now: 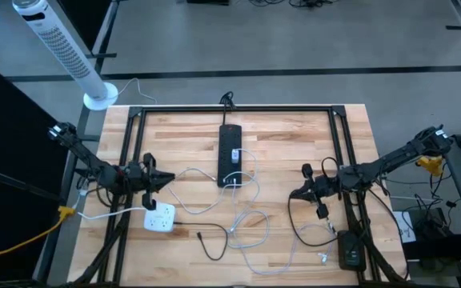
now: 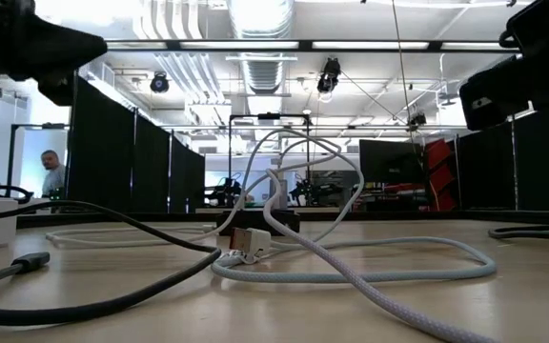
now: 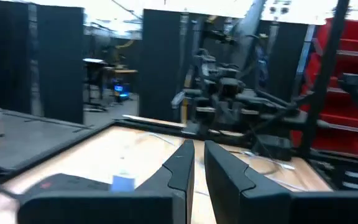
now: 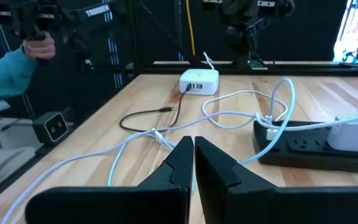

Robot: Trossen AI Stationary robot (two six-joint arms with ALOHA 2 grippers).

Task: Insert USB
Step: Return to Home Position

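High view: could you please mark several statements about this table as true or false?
1. The black power strip lies near the middle of the table. True.
2. The right gripper holds a cable. False: its fingers are shut on nothing.
3. A white charger adapter sits near the left gripper. True.
4. Nothing is plugged into the power strip. False: a white plug sits in it.
5. The white tower fan stands on the table. False: it stands on the floor beyond the table's corner.
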